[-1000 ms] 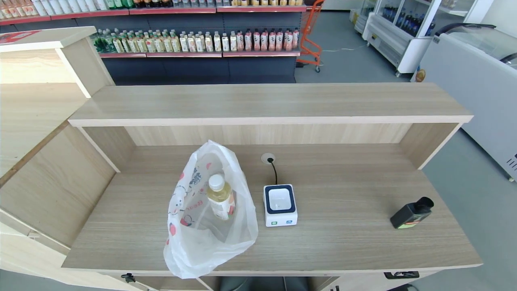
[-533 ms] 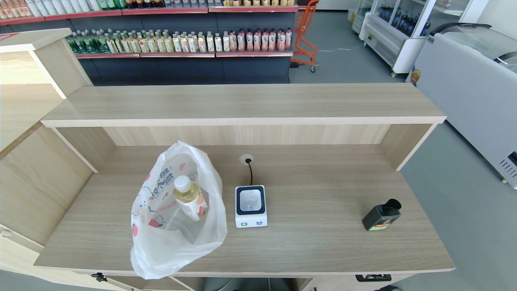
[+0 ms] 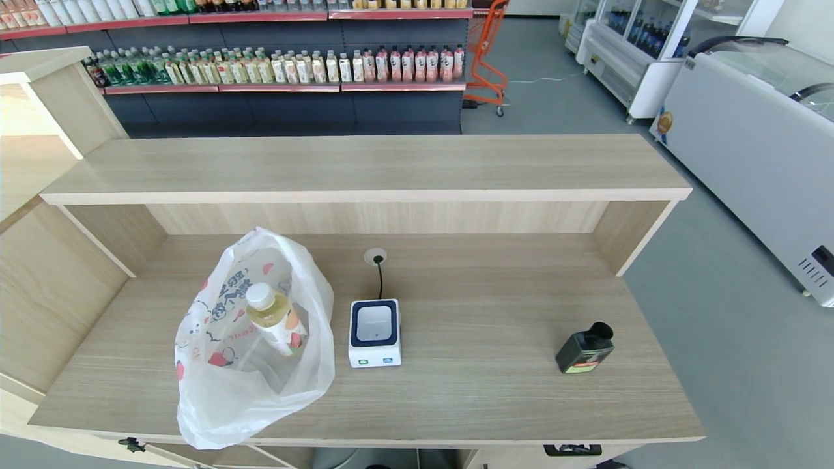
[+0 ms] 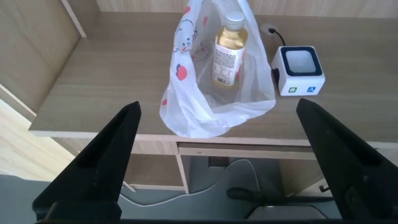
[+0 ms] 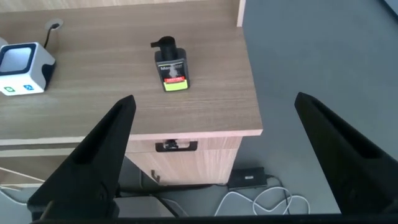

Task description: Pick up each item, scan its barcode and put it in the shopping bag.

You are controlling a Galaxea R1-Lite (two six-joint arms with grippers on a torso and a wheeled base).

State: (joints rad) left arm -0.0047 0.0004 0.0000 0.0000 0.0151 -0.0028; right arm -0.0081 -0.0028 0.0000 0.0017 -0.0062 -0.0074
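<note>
bottle stood in bag, judged scanned | black bottle left on counter for pickup | left gripper, right gripper held spread, empty

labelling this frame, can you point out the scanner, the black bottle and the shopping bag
scanner (image 3: 374,324): head view, on its top window
black bottle (image 3: 584,353): head view, on its body
shopping bag (image 3: 218,397): head view, on its lower front wall

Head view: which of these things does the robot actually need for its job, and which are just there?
Part of the job: shopping bag, drink bottle inside it, scanner, black bottle on the counter.
Just there: shelves of drinks, orange trolley, chest freezer.
</note>
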